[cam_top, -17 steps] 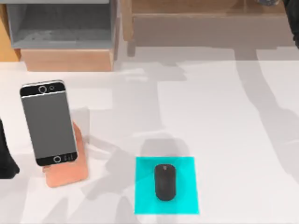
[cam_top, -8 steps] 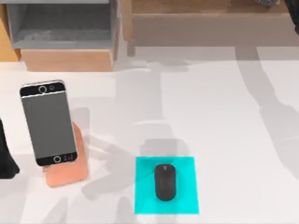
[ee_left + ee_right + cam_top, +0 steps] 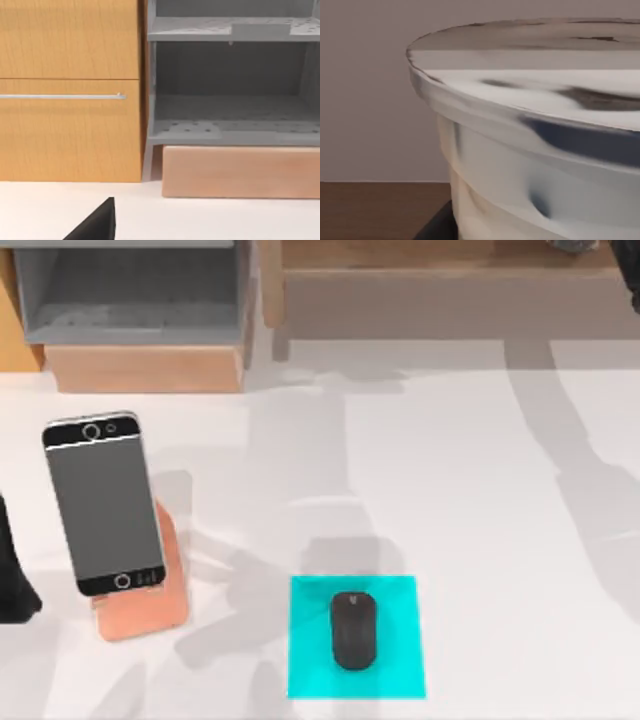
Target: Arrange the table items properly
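opaque white, the cup (image 3: 530, 150) sits right against the right wrist camera, over a dark wooden surface; whether that gripper grips it i cannot tell. it looks light, thin-walled and spill-prone, best held around its sides. mouse (image 3: 354, 630) rests on the cyan mat (image 3: 310, 680), smartphone (image 3: 105, 502) leans on its stand (image 3: 150, 615). left arm (image 3: 14, 585) is parked at the table's left edge.

Bright, even light; soft grey shadows cross the white table (image 3: 480, 490). The close-up cup (image 3: 530, 150) looks smeared and blurred.
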`<act>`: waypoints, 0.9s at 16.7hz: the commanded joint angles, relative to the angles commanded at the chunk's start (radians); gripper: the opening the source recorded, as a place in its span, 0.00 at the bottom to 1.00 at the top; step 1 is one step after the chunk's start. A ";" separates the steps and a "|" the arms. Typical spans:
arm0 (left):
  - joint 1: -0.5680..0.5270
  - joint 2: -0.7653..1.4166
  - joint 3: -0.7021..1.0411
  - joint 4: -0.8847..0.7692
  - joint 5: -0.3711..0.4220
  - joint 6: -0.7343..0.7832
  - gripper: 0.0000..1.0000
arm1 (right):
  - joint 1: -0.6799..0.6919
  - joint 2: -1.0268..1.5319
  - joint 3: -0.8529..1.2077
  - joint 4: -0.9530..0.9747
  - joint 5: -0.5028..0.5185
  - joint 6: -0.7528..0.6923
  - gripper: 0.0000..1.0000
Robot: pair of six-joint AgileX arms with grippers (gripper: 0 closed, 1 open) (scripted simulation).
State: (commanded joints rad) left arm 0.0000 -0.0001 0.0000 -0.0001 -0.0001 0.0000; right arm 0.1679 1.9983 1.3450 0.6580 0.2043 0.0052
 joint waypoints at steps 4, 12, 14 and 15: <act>0.000 0.000 0.000 0.000 0.000 0.000 1.00 | 0.000 0.000 0.000 0.000 0.000 0.000 0.15; 0.000 0.000 0.000 0.000 0.000 0.000 1.00 | 0.000 0.000 0.000 0.000 0.000 0.000 0.75; 0.000 0.000 0.000 0.000 0.000 0.000 1.00 | 0.000 0.000 0.000 0.000 0.000 0.000 0.90; 0.000 0.000 0.000 0.000 0.000 0.000 1.00 | 0.000 0.000 0.000 0.000 0.000 0.000 0.98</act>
State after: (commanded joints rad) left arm 0.0000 -0.0001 0.0000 -0.0001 -0.0001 0.0000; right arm 0.1679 1.9983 1.3450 0.6580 0.2043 0.0052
